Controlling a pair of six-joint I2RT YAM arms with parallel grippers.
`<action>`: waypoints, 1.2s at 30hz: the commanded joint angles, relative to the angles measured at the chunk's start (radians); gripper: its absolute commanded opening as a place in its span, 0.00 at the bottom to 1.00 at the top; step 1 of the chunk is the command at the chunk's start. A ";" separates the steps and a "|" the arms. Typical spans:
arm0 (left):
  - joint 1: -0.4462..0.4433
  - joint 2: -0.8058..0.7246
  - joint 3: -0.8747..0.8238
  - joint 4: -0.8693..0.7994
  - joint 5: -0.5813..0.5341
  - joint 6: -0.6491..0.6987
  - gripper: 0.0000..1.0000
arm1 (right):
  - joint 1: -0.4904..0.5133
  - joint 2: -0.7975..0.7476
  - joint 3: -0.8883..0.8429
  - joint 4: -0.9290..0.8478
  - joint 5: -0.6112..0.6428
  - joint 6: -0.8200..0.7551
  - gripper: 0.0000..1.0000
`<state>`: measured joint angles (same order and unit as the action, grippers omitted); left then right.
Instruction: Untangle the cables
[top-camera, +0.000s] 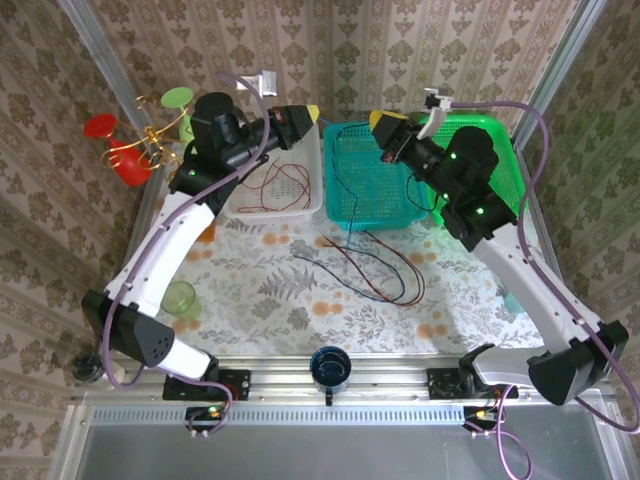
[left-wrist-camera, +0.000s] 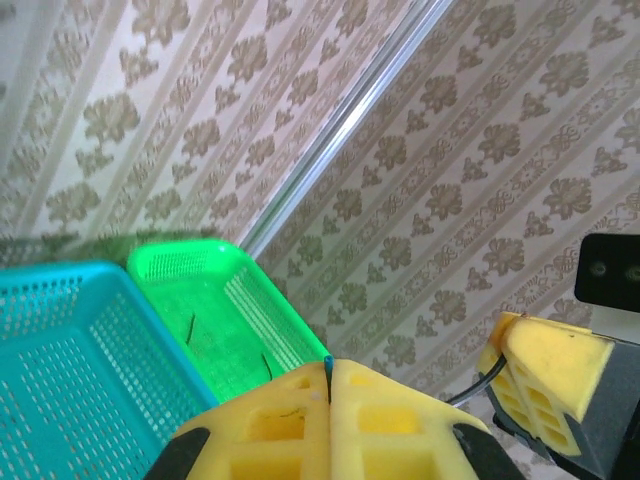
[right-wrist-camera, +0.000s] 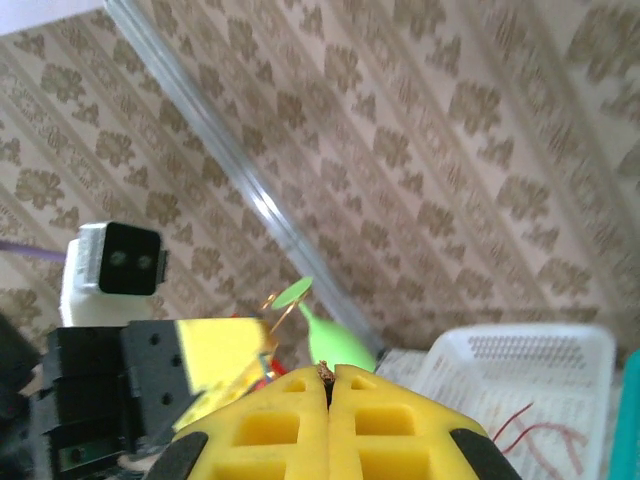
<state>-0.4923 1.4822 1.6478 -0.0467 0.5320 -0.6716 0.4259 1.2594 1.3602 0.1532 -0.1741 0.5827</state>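
Note:
My left gripper (top-camera: 313, 110) hovers over the gap between the white and teal baskets. It is shut, and in the left wrist view the tip of a blue cable (left-wrist-camera: 328, 366) pokes out between its pads. My right gripper (top-camera: 378, 121) is close beside it, above the teal basket, also shut. A frayed coppery cable end (right-wrist-camera: 326, 371) sticks out of its jaws, and a black cable (left-wrist-camera: 470, 385) leads up to it. The rest of the cables (top-camera: 375, 265), red, black and blue, lie looped together on the cloth. A separate red cable (top-camera: 275, 190) lies in the white basket.
At the back stand a white basket (top-camera: 312, 205), a teal basket (top-camera: 395, 212) and a green basket (top-camera: 505, 135). A green cup (top-camera: 180, 298) sits at the front left and a dark blue cup (top-camera: 330, 368) on the front rail. Red and green glasses on a gold stand (top-camera: 135, 150) are at the rear left.

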 joint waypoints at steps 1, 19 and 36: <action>-0.002 -0.040 0.062 -0.049 -0.075 0.083 0.00 | 0.004 -0.049 0.005 -0.027 0.140 -0.112 0.00; 0.082 -0.289 -0.157 -0.023 -0.454 0.158 0.00 | -0.038 -0.173 0.012 -0.093 0.475 -0.375 0.00; 0.210 -0.418 -0.312 -0.014 -0.540 0.134 0.00 | -0.231 -0.188 0.034 -0.192 0.632 -0.455 0.00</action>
<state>-0.3115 1.0988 1.3464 -0.0834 0.0471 -0.5308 0.2348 1.1019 1.3605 -0.0181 0.3698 0.1520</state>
